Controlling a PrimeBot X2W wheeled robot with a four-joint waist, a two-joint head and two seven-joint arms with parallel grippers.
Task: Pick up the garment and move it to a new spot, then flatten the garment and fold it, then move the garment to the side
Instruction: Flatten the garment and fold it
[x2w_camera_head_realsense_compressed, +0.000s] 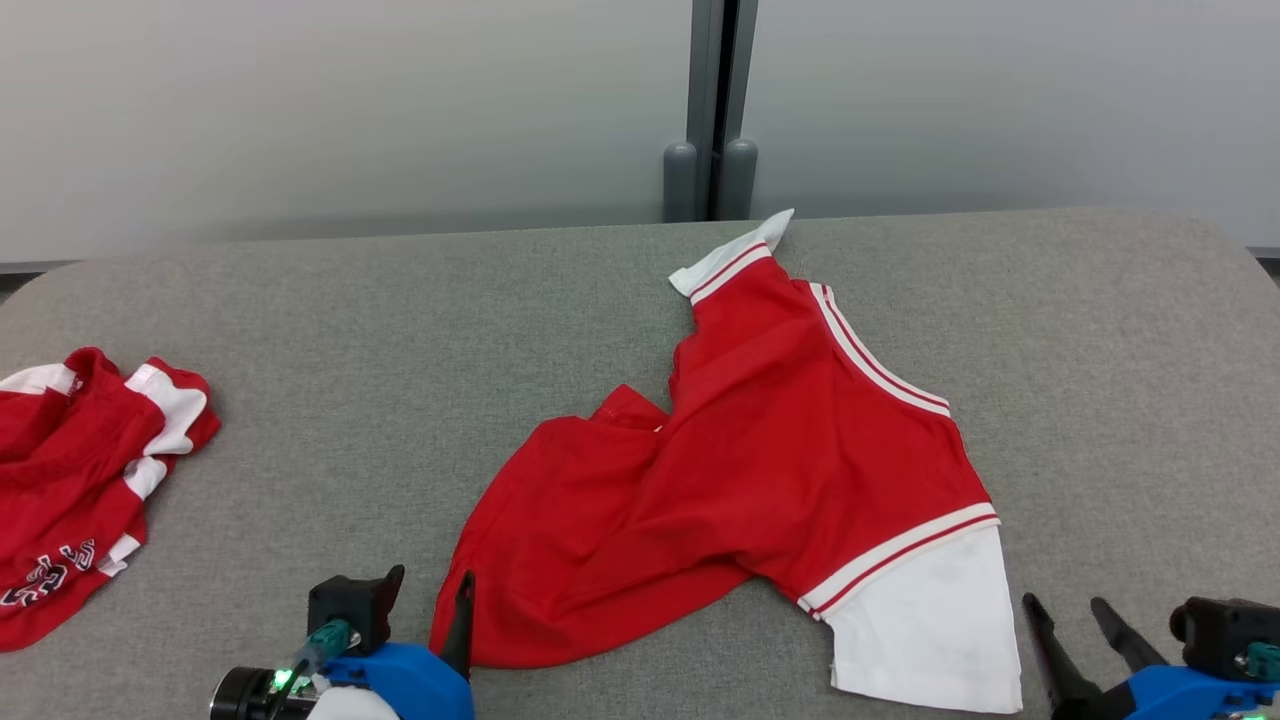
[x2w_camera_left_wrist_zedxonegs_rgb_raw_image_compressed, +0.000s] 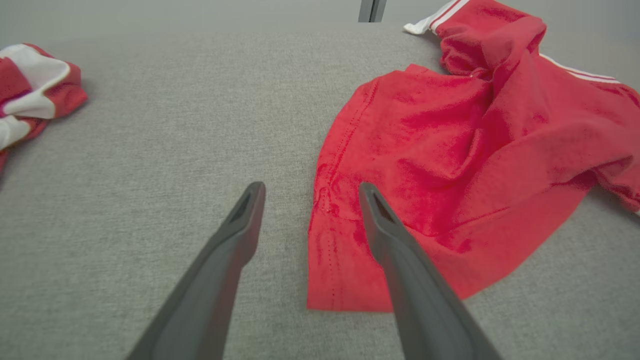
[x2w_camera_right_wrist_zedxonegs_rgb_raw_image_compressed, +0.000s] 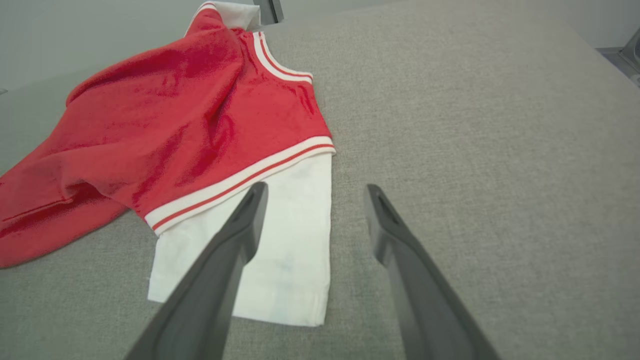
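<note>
We see the garment (x2w_camera_head_realsense_compressed: 760, 470), red with white striped trim and a white sleeve (x2w_camera_head_realsense_compressed: 925, 620), lying rumpled mid-tabletop (x2w_camera_head_realsense_compressed: 400, 330), toward the near edge. Our left end effector (x2w_camera_left_wrist_zedxonegs_rgb_raw_image_compressed: 311, 187) and right end effector (x2w_camera_right_wrist_zedxonegs_rgb_raw_image_compressed: 316, 189) both gape wide, holding nothing.

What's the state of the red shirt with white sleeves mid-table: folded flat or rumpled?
Rumpled, not folded. The red shirt with white sleeves lies loosely spread with raised creases; one white sleeve lies flat.
</note>
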